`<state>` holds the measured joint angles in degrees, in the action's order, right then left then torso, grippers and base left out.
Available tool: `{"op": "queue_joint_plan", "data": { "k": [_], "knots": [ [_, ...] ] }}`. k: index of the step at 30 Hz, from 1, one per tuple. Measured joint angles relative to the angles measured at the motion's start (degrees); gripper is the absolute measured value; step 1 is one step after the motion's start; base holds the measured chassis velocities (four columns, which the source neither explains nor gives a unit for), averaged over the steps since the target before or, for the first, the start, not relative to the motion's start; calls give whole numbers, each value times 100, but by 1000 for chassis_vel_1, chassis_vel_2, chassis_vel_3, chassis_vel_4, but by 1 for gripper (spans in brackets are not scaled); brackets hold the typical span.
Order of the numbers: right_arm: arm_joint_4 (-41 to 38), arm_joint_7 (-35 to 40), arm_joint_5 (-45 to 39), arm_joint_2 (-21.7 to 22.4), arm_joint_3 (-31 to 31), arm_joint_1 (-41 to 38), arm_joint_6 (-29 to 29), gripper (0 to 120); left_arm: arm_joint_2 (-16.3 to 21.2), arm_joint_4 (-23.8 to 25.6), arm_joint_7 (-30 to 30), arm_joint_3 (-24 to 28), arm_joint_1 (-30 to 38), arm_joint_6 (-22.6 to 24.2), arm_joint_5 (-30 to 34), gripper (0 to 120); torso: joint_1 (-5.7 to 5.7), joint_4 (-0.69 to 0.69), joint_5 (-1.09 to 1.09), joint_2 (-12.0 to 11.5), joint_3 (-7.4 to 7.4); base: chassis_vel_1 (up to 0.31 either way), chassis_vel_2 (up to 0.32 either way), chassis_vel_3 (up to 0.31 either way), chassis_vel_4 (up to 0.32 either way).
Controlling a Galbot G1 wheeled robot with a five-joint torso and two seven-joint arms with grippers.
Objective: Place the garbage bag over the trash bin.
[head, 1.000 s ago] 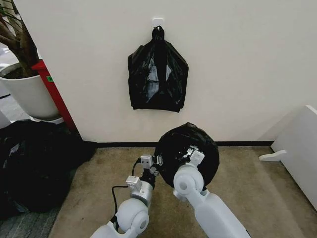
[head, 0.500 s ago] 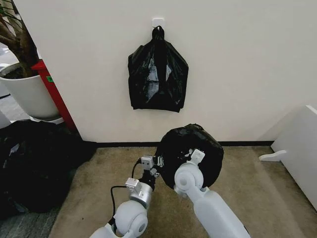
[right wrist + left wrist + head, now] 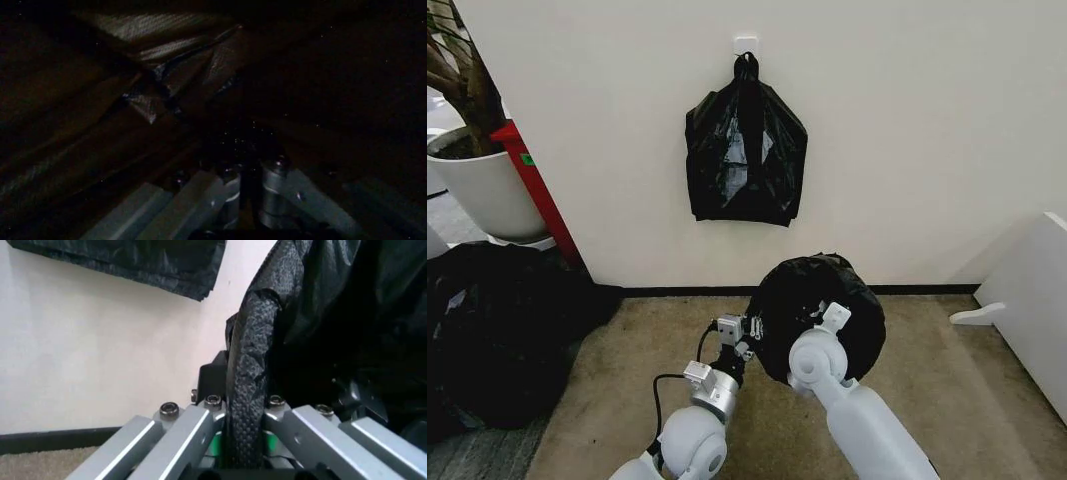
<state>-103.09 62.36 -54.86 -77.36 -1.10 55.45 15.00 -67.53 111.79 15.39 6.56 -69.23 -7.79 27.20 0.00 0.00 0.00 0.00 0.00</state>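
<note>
Two end effectors at the garbage bag (image 3: 822, 300): left end effector (image 3: 245, 440) pinching its edge; right end effector (image 3: 243, 185) inside.

At lower centre of the frame the garbage bag (image 3: 822, 305) forms a rounded black opening over the floor, the left gripper (image 3: 745, 335) at its left edge and the right gripper (image 3: 830, 318) inside it, below a black bag bundle (image 3: 745, 150) hanging on the wall.
</note>
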Motion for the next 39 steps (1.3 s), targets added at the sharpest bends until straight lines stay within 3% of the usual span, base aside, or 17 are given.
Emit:
{"op": "queue_joint_plan", "data": {
  "k": [18, 24, 34, 39],
  "knots": [
    [-42, -109, 13, 64, -120, 92, 37, 0, 23, 9, -75, 75, 45, -1, 2, 1, 0, 0, 0, 0, 0, 0, 0, 0, 0],
    [-492, -264, -1, 230, -22, 234, 178, 1, 0, -122, -40, 19, 123, 38, 106, 1, 0, 0, -1, 0, 0, 0, 0, 0, 0],
    [-1256, -493, 9, 469, 306, 465, 340, 34, -99, -277, 194, -16, 195, 208, 471, 1, 0, 1, -1, 0, 0, 0, 0, 0, 0],
    [-1876, -956, 11, 717, 418, 700, 458, 56, -125, -318, 355, -112, 201, 397, 796, 1, 0, 1, 0, 0, 0, 0, 0, 0, 0]
  ]
}}
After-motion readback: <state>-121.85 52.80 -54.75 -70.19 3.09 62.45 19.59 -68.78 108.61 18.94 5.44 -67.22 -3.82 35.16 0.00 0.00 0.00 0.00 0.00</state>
